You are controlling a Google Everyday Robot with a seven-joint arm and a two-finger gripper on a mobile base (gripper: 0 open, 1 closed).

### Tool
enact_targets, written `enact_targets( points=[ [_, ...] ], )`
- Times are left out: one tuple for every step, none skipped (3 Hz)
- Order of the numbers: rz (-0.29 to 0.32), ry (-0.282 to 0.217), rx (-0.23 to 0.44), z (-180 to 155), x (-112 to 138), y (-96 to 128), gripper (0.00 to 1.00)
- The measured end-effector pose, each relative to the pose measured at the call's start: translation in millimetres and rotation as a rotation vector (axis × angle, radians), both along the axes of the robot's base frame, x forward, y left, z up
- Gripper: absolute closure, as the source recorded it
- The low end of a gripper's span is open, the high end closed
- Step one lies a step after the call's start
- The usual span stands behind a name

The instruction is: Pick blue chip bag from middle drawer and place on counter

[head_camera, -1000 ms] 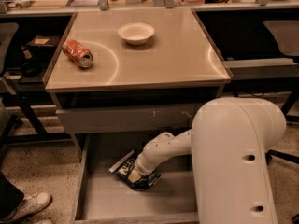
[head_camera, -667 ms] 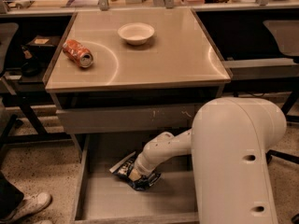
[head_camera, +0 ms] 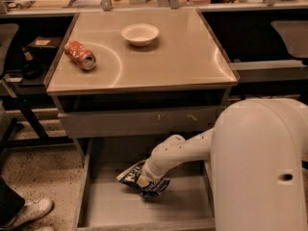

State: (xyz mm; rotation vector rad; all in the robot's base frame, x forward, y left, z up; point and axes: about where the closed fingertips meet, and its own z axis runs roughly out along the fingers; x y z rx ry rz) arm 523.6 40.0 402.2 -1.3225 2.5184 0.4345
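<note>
The blue chip bag [head_camera: 129, 173] is held crinkled in my gripper, just lifting off the flat grey floor of the open middle drawer [head_camera: 110, 206], left of centre. My gripper [head_camera: 142, 181] reaches down into the drawer from the right on a white arm and grips the bag, covering its middle. The bag shows on both sides of the gripper. The beige counter [head_camera: 168, 57] is the cabinet top above the drawer.
A crushed orange soda can [head_camera: 81, 55] lies on the counter's left side and a white bowl [head_camera: 139, 33] stands near its back. The scuffed grey drawer front [head_camera: 139, 121] hangs above the open drawer. My white arm body [head_camera: 264, 167] fills the lower right. A person's shoe [head_camera: 29, 211] is at lower left.
</note>
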Motion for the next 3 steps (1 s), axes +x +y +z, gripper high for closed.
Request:
enact_targets(
  points=[
    [-0.047,-0.003,-0.021,38.4,-17.0,-24.0,1.0],
    [-0.111,-0.018,-0.051,83.2,-35.7,-57.0,1.0],
    [-0.149,-0.071,-0.094,134.9,-46.6,-80.3,1.0]
  ],
)
